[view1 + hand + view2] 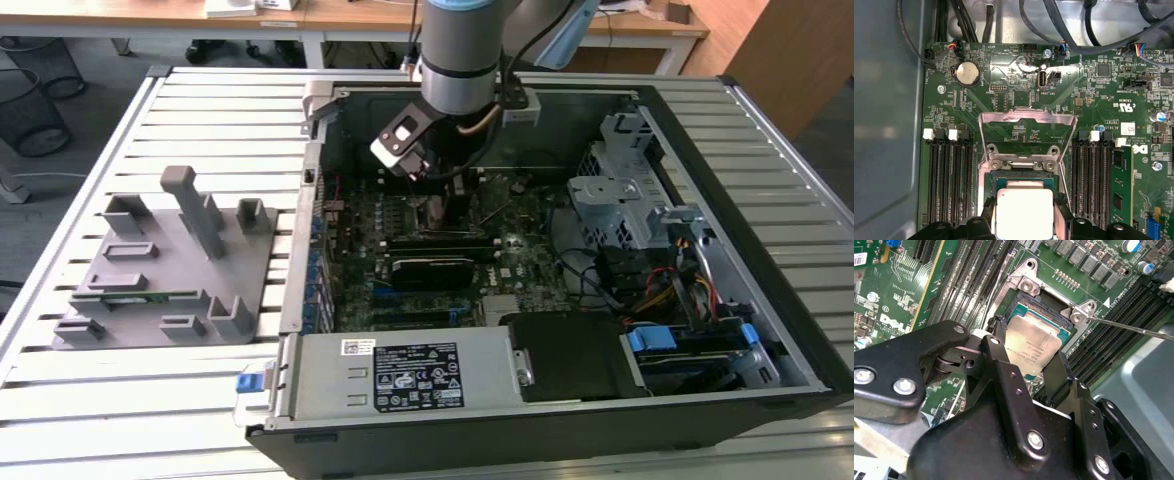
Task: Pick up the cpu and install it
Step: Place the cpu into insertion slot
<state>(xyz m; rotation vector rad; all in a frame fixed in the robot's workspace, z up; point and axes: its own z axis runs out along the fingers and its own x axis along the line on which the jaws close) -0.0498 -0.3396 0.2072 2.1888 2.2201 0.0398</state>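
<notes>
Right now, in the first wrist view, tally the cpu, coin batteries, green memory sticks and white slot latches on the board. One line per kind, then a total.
cpu: 1
coin battery: 1
green memory stick: 1
white slot latches: 4
Total: 7

cpu (1036,342) edges behind end effector (1026,359)
</notes>
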